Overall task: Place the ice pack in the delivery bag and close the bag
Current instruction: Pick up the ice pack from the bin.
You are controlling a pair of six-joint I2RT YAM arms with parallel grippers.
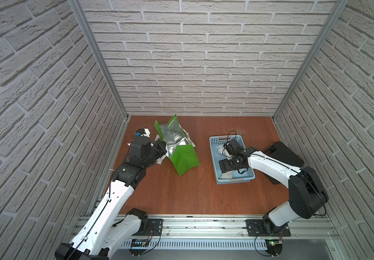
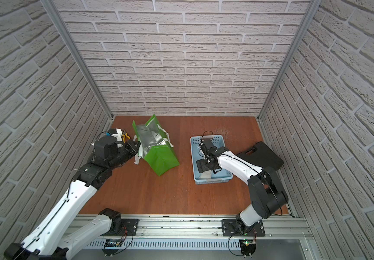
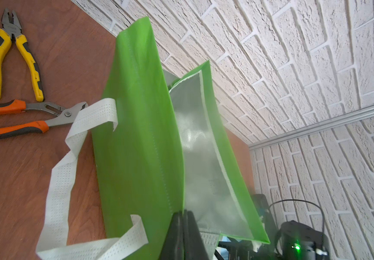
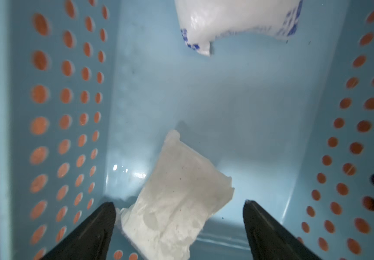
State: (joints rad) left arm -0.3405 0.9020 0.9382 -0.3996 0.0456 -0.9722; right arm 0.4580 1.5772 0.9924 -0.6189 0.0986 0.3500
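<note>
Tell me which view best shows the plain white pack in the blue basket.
The right wrist view: the plain white pack fills the foreground on the blue basket floor, between the open jaws of the right gripper. In both top views the right arm hides most of it. The left wrist view misses it.

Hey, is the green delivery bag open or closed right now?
Open. In both top views the delivery bag gapes wide, silver lining exposed; the left gripper pinches one wall's rim.
</note>
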